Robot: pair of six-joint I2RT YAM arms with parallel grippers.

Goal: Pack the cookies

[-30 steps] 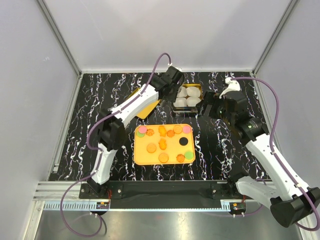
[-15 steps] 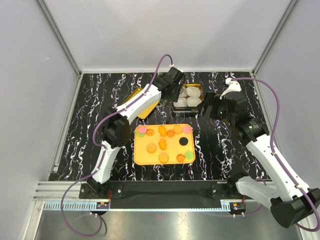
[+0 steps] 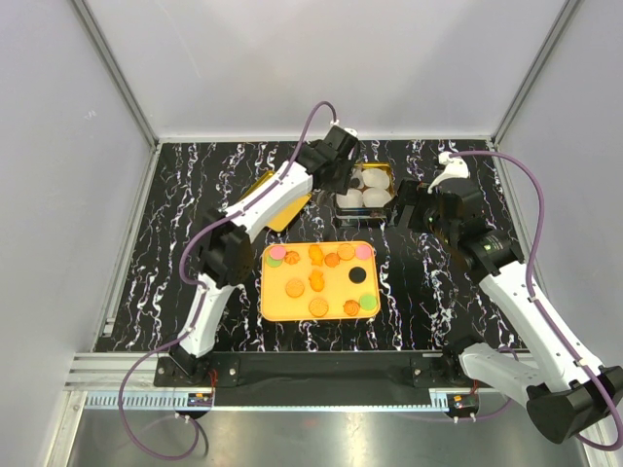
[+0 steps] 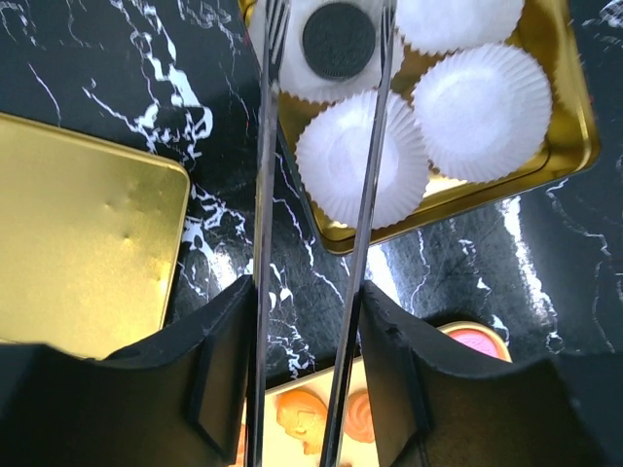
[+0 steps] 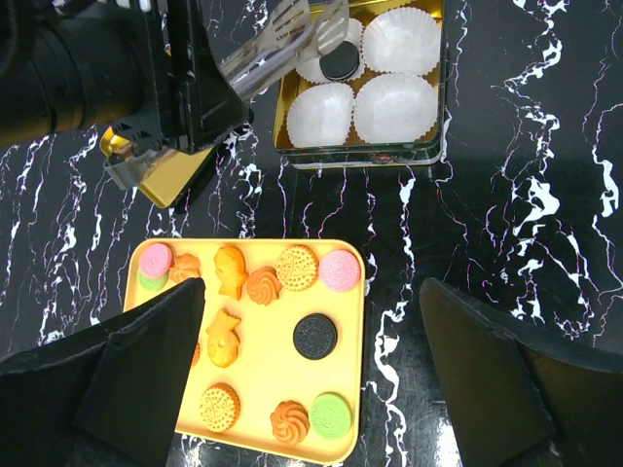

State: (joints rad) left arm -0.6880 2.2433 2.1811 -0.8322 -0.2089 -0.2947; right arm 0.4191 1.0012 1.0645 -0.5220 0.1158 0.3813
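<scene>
My left gripper (image 4: 307, 360) is clamped on a pair of metal tongs (image 4: 375, 146) that reach over the gold tin (image 4: 574, 126). The tong tips stand apart on either side of a black cookie (image 4: 339, 41), which lies in a white paper cup (image 4: 326, 92) in the tin's far left corner. The three other cups in the tin hold nothing. The lid (image 4: 78, 243) lies flat just left of the tin. My right gripper (image 5: 313, 292) hangs wide open, holding nothing, just right of the tin. The remaining cookies lie in the orange tray (image 5: 263, 360) on the tin's near side.
</scene>
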